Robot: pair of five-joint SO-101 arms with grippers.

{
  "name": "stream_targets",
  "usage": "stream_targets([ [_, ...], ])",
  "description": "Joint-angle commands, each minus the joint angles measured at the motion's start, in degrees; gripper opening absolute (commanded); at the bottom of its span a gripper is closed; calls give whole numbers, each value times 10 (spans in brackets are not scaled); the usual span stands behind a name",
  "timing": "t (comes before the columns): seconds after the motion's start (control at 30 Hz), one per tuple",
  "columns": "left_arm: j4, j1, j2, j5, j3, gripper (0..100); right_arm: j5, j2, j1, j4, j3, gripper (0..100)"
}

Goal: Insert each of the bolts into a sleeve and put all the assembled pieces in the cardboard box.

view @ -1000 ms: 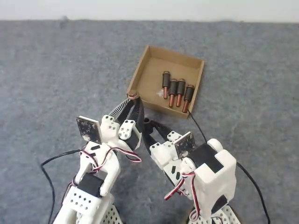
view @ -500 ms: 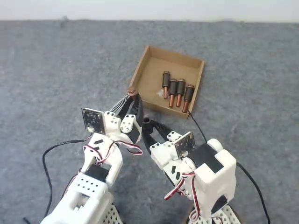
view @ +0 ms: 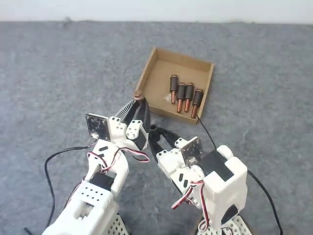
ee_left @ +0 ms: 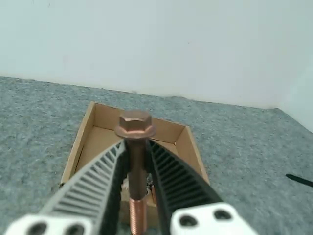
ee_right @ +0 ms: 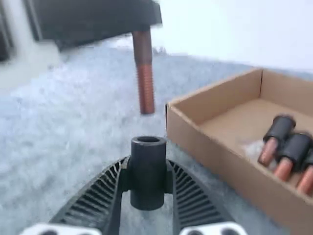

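Bolt clamped upright in left gripper, hanging near but not yet in sleeve grasped by right gripper beside cardboard box, four assembled pieces already inside, probably leaving one insertion and drop-off.

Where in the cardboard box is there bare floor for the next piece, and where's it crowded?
Bare: the left half of the cardboard box, between its left wall and the four assembled pieces, plus a strip along the far wall. Crowded: the right near part, where those pieces lie side by side.
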Motion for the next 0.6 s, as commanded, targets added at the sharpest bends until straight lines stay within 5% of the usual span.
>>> stream_targets([
  [0.0, 10, 9, 1, 4, -15, 12, 17, -6, -3, 10, -23, 6],
  [0.57, 13, 7, 4, 4, -15, 12, 27, -6, -4, 16, -48, 6],
])
